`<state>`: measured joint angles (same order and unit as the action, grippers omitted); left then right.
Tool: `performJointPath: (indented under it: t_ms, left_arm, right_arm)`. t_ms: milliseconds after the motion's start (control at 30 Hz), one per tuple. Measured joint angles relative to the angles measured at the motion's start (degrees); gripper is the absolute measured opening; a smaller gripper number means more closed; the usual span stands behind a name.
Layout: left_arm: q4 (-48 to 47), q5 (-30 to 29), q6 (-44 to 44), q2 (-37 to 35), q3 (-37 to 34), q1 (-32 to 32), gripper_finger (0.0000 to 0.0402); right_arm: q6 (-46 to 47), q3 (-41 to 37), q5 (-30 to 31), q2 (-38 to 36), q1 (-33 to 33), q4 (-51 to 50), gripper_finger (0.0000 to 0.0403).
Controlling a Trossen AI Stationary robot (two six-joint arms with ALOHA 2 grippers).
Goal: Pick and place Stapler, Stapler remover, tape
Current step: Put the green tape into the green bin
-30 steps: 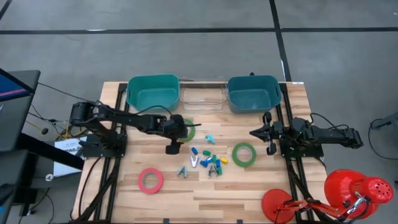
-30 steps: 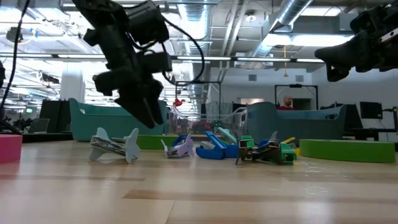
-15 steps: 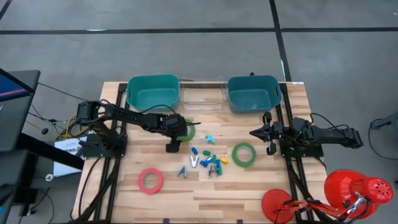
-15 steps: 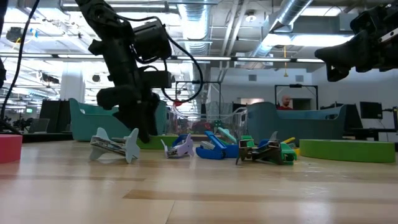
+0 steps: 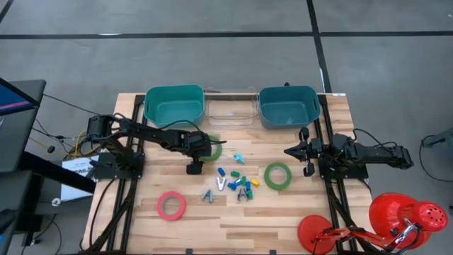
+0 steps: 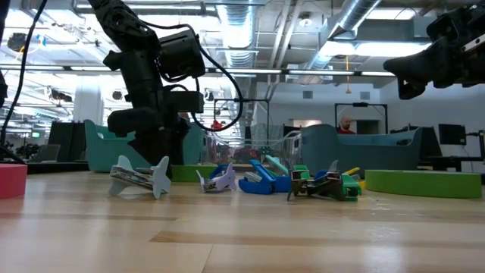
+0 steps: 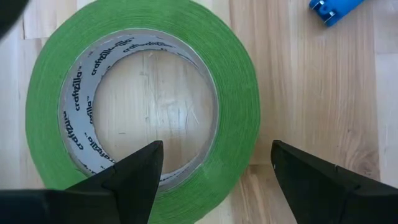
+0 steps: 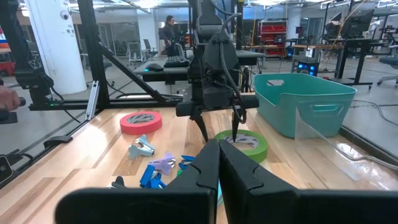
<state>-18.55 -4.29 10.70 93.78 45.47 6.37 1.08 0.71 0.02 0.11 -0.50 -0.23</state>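
Observation:
My left gripper (image 5: 203, 150) is open and points steeply down over a green tape roll (image 7: 239, 106) that lies flat in front of the left teal bin. One finger (image 7: 134, 171) is over the roll's hole and the other (image 7: 305, 174) is outside it, with the ring's wall between them. No touch shows. A second green tape roll (image 5: 277, 176) and a pinkish red one (image 5: 171, 205) also lie flat. Small coloured staplers and removers (image 5: 233, 183) are heaped mid-table. My right gripper (image 5: 289, 150) waits shut at the right side.
Along the far edge stand a teal bin (image 5: 173, 105), a clear bin (image 5: 230, 106) and a blue-green bin (image 5: 288, 106). Red lamps (image 5: 403, 216) sit off the near right corner. A person (image 6: 347, 125) is in the room beyond the table.
My left gripper has come down toward the green tape roll by the left bin and tipped steeper. Its fingers have stayed open. The roll has not moved.

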Motion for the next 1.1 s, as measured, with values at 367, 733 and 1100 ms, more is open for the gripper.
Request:
performJointPath:
  t_ms: [367,733,1100]
  left_arm:
    - [0.0,0.1,0.0,0.0,0.0,0.0,0.0204]
    - [0.1,0.2,0.0,0.0,0.0,-0.3,0.0115]
    - [0.6,0.2,0.0,-0.4,1.2,-0.3,0.0099]
  right_arm:
    - [0.0,0.0,0.0,0.0,0.0,0.0,0.0]
    - [0.0,0.0,0.0,0.0,0.0,0.0,0.0]
    - [0.0,0.0,0.0,0.0,0.0,0.0,0.0]
